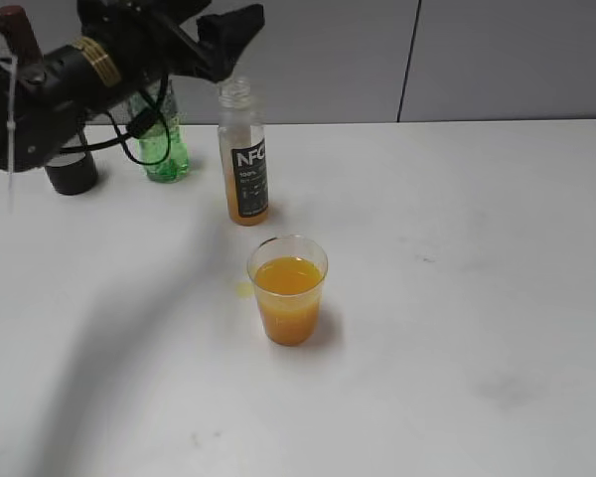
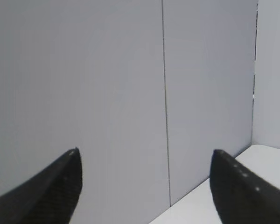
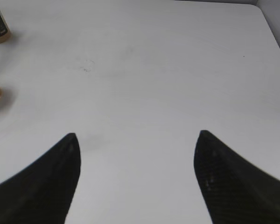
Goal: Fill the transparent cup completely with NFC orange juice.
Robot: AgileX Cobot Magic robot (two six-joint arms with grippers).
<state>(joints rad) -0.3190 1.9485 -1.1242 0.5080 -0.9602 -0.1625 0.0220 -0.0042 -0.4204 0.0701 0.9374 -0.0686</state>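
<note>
Transparent cup (image 1: 287,288) seen mid-frame, mostly filled with NFC orange juice (image 1: 287,276), uncapped bottle (image 1: 244,154) stood just behind, left gripper (image 2: 144,186) and right gripper (image 3: 135,177) both spread wide, nothing held.

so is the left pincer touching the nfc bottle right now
Apart. The left wrist view shows the left pincer open on bare wall, nothing between its fingers. In the exterior view the NFC bottle stands alone behind the transparent cup.

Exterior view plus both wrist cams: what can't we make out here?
- Dark bottle, exterior view: mostly hidden by the left arm.
- Green bottle: top hidden by the arm and cables.
- NFC bottle: label text partly turned away; in the right wrist view the frame edge cuts it.
- Transparent cup: right wrist view shows a sliver.
- Left wrist view: only wall and a bit of table.
</note>
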